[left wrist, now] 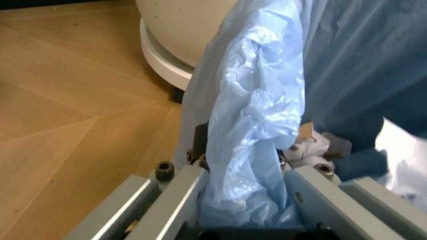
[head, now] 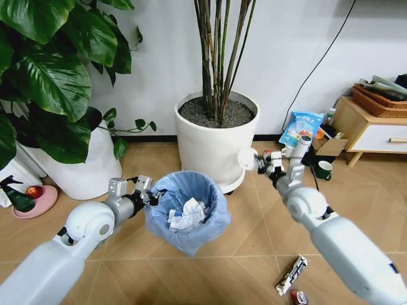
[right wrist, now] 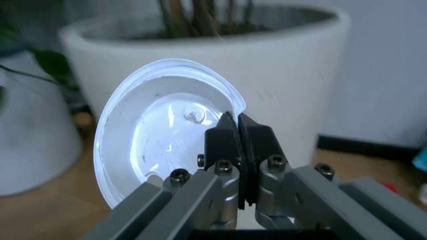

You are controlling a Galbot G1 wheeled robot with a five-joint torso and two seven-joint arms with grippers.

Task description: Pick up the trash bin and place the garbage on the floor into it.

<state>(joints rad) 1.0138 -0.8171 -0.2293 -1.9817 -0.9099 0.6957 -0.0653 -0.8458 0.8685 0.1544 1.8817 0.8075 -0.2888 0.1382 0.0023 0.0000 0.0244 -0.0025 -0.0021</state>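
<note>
A white wall point(head: 152, 70) rises behind two large white plant pots point(head: 216, 143), with a low wooden cabinet point(head: 365, 130) at right.

One trash bin point(head: 188, 216) sits at centre, two large white plant pots point(head: 216, 143) stand at twelve and nine o'clock, two wrappers point(head: 291, 274) lie at five o'clock, and one dark green mug point(head: 325, 169) rests at three o'clock.
</note>
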